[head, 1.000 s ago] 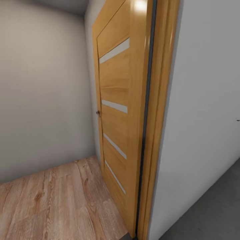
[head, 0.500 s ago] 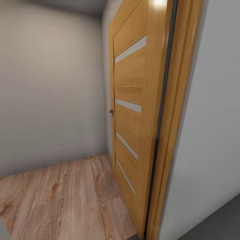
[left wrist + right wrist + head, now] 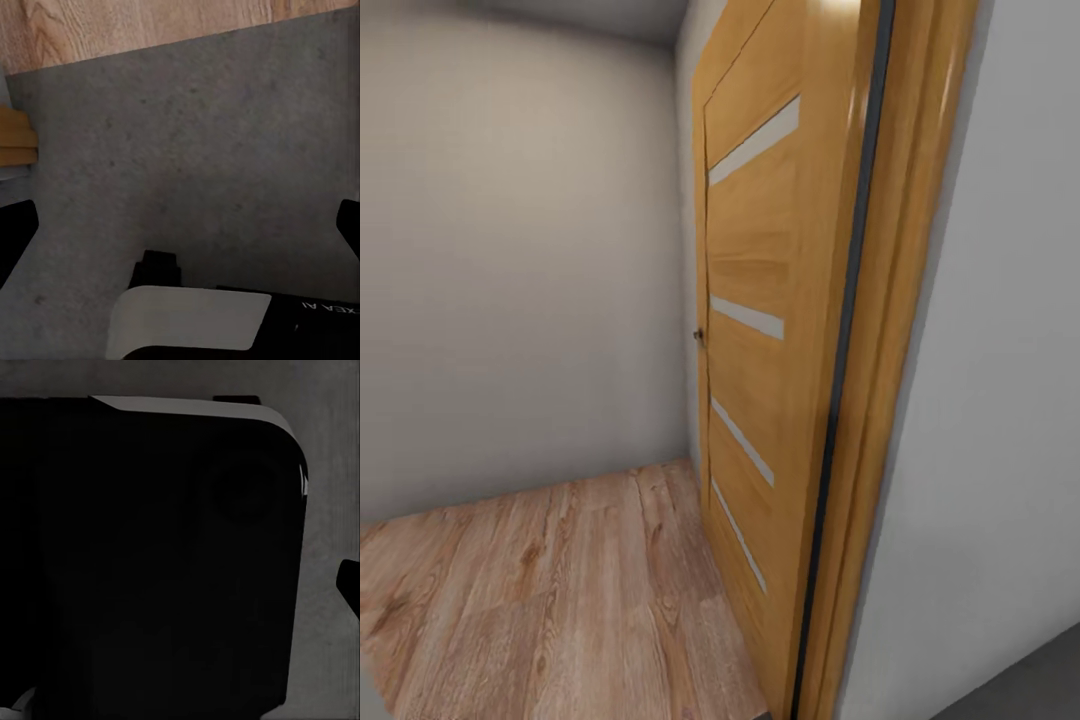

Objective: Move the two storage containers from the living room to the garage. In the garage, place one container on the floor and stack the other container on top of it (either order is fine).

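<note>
Door: tall honey-coloured wooden door with four slanted frosted glass strips, standing open and seen nearly edge-on.
Door handle: small dark knob on the door's far edge, too small to make out in detail.
Door frame: glossy wooden jamb just beside the door, with a dark gap between the two.
Walls: plain pale grey wall behind the doorway; a second pale grey wall adjoining the frame on the other side.
Plank flooring: light wood-plank flooring with visible grain, reaching from the far wall to the foot of the door; a strip of it also shows in the left wrist view.
</note>
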`<state>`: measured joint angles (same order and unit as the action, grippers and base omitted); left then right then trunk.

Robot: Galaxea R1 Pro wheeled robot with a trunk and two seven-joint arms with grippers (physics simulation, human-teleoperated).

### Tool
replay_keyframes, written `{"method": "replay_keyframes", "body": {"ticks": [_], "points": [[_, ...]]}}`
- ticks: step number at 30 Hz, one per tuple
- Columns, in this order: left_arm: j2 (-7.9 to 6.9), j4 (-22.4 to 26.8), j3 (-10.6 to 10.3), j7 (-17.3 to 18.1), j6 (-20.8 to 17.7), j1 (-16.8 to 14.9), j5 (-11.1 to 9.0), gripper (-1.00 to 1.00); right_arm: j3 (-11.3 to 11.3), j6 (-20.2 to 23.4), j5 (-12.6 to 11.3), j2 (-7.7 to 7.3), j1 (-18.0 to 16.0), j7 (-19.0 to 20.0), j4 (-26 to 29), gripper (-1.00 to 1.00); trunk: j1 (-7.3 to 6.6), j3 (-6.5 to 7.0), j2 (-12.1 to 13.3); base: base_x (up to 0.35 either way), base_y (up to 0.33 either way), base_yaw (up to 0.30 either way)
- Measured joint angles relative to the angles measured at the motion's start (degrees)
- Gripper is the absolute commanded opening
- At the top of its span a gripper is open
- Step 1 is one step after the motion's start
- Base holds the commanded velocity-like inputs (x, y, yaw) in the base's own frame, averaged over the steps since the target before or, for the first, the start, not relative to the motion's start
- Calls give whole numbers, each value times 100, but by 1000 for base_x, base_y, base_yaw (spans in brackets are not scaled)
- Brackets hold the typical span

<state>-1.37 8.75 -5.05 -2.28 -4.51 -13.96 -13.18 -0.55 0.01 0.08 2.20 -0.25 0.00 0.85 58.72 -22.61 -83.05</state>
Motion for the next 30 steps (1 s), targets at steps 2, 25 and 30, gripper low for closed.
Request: {"method": "replay_keyframes", "body": {"ticks": [2,25,30], "points": [[12,0,0,-1,0,0,1,100,0,1,2,0,0,-3,0,100,0,-9,0,158,-237,195],[120,0,0,5,26,35,3,100,31,1,32,7,0,-8,0,100,2,-128,0,20,-36,211],[121,1,-3,5,25,36,4,100,32,0,32,7,0,-8,0,100,1,-155,0,80,-145,215]]}}
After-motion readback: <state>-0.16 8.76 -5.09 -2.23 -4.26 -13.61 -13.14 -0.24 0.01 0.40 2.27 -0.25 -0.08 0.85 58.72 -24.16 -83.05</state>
